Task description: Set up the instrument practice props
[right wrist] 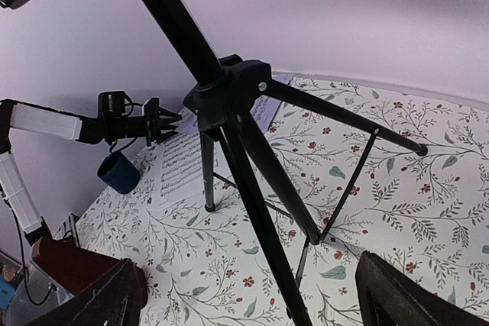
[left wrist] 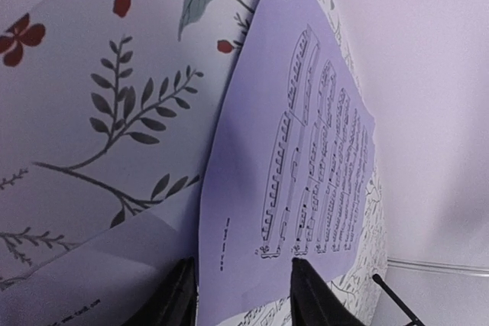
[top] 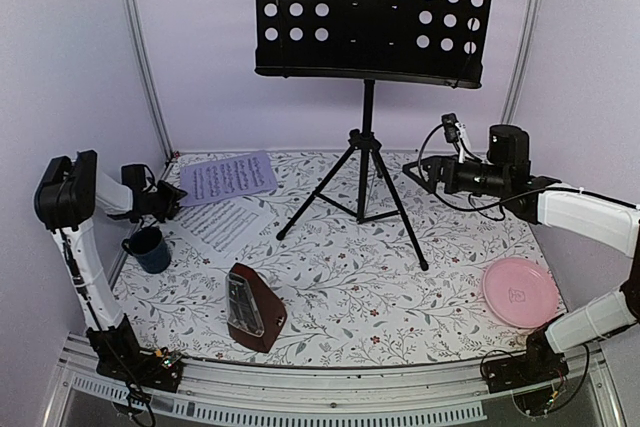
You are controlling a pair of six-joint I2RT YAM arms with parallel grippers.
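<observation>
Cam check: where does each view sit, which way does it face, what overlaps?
Top external: above and behind the bases, looking down on the tall black tripod music stand; left arm, right arm show.
Left wrist: low over the floral table, facing the light purple printed music sheet; own dark fingers at bottom.
Right wrist: faces across the table through the stand's legs; own fingers in bottom corners, left arm beyond.
Shared: top and right wrist both show stand, sheets, dark blue mug.

Pale walls (top: 60, 47) with a light violet tone close the space behind and on both sides. Two slim metal posts (top: 140, 47) stand in the back corners. The worktop (top: 440, 297) carries a white cloth (top: 330, 287) printed with twigs and small red flowers. A grey rail (top: 330, 387) runs along its near edge. The light is soft and even.
</observation>
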